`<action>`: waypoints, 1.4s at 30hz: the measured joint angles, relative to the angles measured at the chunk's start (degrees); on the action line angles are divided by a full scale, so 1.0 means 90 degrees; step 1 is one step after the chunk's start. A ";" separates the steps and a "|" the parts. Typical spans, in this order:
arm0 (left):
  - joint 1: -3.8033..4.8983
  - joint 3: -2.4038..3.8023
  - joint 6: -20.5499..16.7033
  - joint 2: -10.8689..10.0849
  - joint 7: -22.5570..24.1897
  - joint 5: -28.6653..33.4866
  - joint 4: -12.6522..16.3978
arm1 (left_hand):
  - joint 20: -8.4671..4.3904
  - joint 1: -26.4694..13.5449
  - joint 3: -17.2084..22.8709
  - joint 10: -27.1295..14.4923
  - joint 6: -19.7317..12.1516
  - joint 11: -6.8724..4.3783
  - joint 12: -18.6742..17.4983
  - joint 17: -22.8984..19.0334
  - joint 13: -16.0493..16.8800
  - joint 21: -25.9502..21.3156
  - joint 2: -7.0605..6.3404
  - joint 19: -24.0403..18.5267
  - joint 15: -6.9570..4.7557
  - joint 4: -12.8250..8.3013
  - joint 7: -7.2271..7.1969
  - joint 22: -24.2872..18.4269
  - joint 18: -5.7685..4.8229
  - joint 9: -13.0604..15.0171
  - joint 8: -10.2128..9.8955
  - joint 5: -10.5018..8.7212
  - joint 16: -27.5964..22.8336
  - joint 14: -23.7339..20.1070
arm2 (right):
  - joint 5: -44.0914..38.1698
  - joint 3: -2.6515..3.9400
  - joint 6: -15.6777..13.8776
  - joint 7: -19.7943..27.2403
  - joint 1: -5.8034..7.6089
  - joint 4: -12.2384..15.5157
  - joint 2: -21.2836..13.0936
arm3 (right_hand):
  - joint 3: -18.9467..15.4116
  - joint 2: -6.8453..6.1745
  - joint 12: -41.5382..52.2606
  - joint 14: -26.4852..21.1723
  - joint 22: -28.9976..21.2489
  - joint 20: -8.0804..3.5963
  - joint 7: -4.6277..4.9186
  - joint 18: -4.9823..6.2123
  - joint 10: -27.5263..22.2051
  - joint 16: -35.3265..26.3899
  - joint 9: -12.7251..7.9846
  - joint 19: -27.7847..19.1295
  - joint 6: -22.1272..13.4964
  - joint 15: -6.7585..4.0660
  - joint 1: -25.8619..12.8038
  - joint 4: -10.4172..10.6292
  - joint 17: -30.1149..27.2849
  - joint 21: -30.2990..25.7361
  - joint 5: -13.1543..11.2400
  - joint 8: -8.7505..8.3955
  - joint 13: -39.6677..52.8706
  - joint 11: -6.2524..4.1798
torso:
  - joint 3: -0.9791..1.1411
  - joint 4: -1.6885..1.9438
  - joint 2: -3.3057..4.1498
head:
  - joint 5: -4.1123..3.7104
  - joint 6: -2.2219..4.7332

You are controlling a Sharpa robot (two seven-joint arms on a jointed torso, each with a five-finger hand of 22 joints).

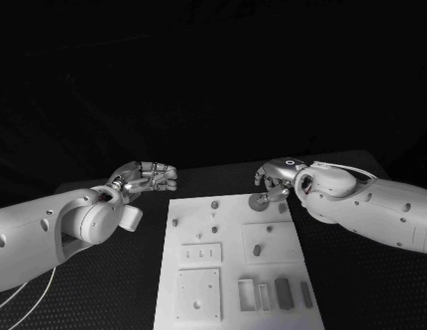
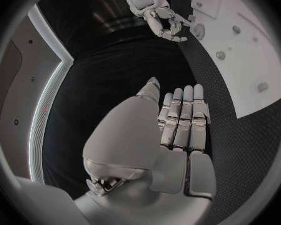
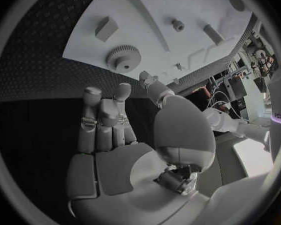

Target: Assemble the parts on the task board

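Gear (image 3: 123, 58) lies at the board's (image 1: 235, 275) far corner, right hand (image 1: 276, 177) poised just above it, fingers parted and empty — likely readying a grasp — while left hand (image 1: 146, 177) waits aside, open.

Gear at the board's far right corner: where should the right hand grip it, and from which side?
Probably by the toothed rim, from above. The gear lies flat on the task board with its hub up, so only the rim offers opposing faces. The right hand hovers by it, open.
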 measured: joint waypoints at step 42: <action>0.0000 -0.0001 0.0002 0.0048 -0.0003 0.0002 -0.0050 | 0.0000 0.0000 0.0000 0.0000 0.0000 0.0000 0.0000 0.0009 0.0001 0.0000 0.0000 0.0000 0.0000 0.0000 0.0000 0.0002 -0.0003 -0.0005 0.0000 0.0000 0.0000 0.0000 | -0.0153 -0.0049 0.0252 0.0192 -0.0231 -0.0591 0.0335 | -0.0114 0.0845 0.0000 -0.0024 0.0000 -0.0001 -0.0114 -0.0004 0.0012 0.0032 0.0169 -0.0093 0.0211 -0.0024 0.0123 -0.0243 0.0014 0.0026 -0.0005 0.0193 0.0188 -0.0038 | -0.0016 0.0016 -0.0001 | 0.0010 -0.0087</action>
